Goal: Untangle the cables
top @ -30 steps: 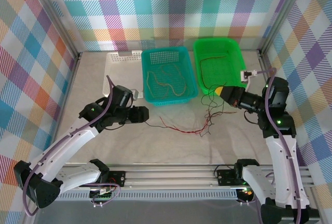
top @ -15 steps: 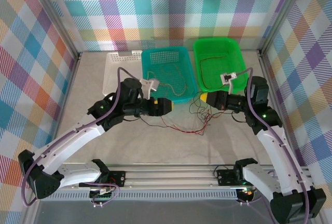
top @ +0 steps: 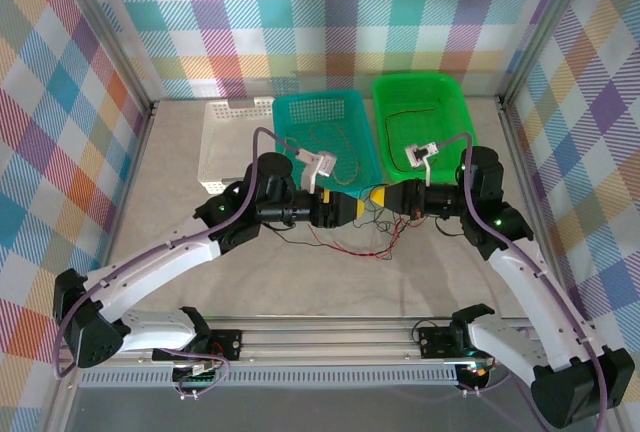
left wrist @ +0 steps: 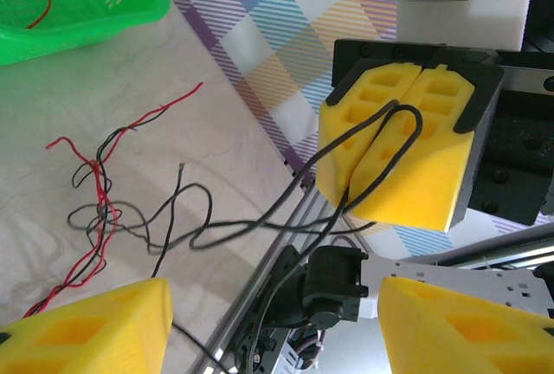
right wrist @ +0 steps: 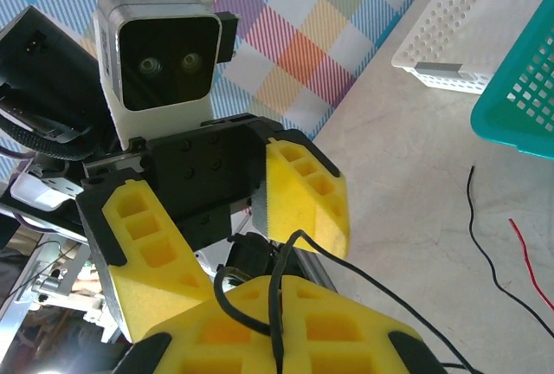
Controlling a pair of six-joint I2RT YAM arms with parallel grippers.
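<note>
The loose cables (top: 372, 237) lie tangled on the table just in front of the two baskets, thin red (top: 345, 249) and black strands crossing each other. My right gripper (top: 380, 198) hangs above them, shut on a loop of black cable (left wrist: 260, 218) that trails down to the tangle (left wrist: 104, 209). In the right wrist view that loop rises from the seam of my closed right gripper (right wrist: 277, 300). My left gripper (top: 353, 207) faces it nose to nose, open, with nothing between its yellow fingers (left wrist: 86, 326). The held loop stands just ahead of the left gripper (left wrist: 277, 322).
A teal basket (top: 325, 95) holding brownish wires and a green basket (top: 455, 92) holding one wire stand behind the grippers. A white basket (top: 225, 132) lies to the left. The rail with the arm bases (top: 330, 337) runs along the near edge.
Both grippers have moved inward and now meet over the middle. The right one carried the black cable leftward, and the left arm swung right toward it.
</note>
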